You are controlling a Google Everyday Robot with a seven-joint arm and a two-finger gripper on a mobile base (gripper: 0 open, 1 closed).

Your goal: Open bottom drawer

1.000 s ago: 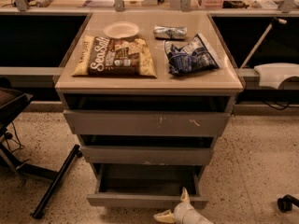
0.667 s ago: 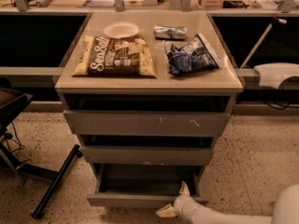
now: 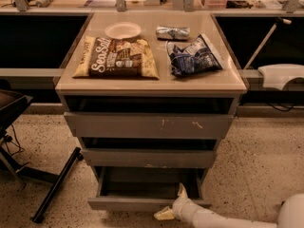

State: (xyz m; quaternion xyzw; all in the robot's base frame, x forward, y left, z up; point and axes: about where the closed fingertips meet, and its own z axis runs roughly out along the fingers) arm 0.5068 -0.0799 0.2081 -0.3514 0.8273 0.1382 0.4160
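Note:
The bottom drawer is the lowest of three grey handleless fronts and stands pulled out, with its shallow grey tray showing. My gripper is at the drawer's front edge, right of centre. One pale finger is inside the drawer and the other is outside the front panel, so they straddle the panel without clamping it. The white arm reaches in low from the bottom right.
The top drawer with white scratches and the middle drawer are slightly ajar. On the cabinet top lie a SeaSalt chip bag, a blue bag, a white plate and a foil pack. Black chair legs stand at left.
My gripper has shifted a little left along the drawer front, and more of the white arm shows at the bottom right. The drawer stays pulled out about as far.

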